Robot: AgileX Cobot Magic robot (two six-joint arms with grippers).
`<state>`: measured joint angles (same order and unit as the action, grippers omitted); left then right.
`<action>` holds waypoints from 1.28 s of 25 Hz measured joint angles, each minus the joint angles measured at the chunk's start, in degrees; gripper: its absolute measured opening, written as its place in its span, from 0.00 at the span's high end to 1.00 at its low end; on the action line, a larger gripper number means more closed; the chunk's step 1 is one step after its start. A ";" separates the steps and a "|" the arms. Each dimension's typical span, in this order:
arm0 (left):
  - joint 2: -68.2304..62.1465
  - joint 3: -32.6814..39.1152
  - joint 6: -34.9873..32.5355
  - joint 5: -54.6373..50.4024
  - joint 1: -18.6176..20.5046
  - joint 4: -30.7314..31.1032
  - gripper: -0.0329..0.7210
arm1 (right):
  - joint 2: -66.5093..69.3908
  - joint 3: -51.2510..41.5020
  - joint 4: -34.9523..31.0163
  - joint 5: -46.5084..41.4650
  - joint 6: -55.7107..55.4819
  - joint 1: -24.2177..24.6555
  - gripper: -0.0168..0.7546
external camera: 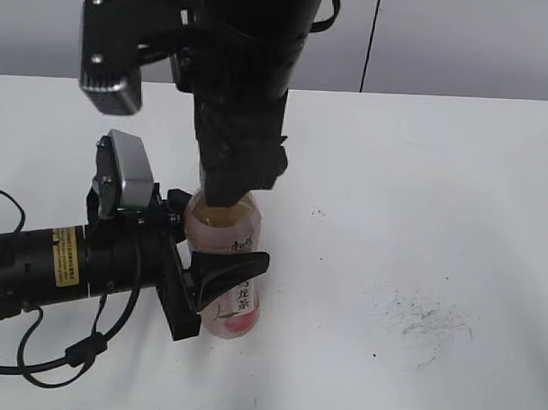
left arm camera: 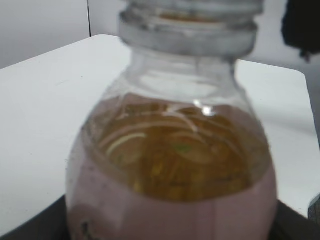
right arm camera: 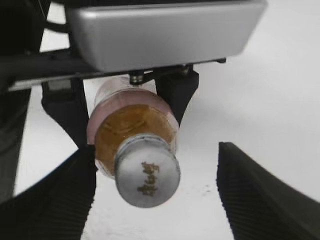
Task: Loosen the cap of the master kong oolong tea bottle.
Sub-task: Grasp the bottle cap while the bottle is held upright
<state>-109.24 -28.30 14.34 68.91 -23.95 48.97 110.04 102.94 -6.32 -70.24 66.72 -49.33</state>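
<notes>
The master kong oolong tea bottle [external camera: 230,238] stands upright on the white table, amber tea showing above its pink label. My left gripper [external camera: 215,250] reaches in from the left and is shut on the bottle's body, one finger on each side. In the left wrist view the bottle [left arm camera: 170,165] fills the frame. My right gripper [external camera: 234,193] hangs straight over the bottle's top and hides the cap in the exterior view. In the right wrist view the grey-white cap [right arm camera: 148,178] with its dark logo lies between the open fingers of the right gripper [right arm camera: 157,195]. It is nearer the left finger and touches neither.
Dark smudges [external camera: 428,318] mark the table [external camera: 419,174] to the right of the bottle. The left arm's cables [external camera: 43,363] trail near the front left edge. The left wrist camera's silver housing [right arm camera: 160,30] sits just left of the bottle.
</notes>
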 joint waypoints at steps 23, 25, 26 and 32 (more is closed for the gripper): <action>0.00 0.00 0.00 0.03 0.00 -0.18 0.39 | -1.80 0.00 1.14 0.01 -67.40 0.00 0.30; 0.00 0.00 0.00 0.03 0.00 -0.19 0.39 | -2.23 0.00 1.33 0.01 -68.41 0.00 0.31; 0.00 0.00 0.00 0.03 0.00 -0.19 0.39 | -2.28 0.00 1.33 0.01 -68.80 0.00 0.31; 0.00 0.00 0.00 0.03 0.00 -0.19 0.39 | -2.48 0.00 2.31 0.07 -69.23 -2.63 0.31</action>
<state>-109.24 -28.30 14.34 68.95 -23.95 48.78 107.56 102.94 -4.02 -70.17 -2.51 -51.97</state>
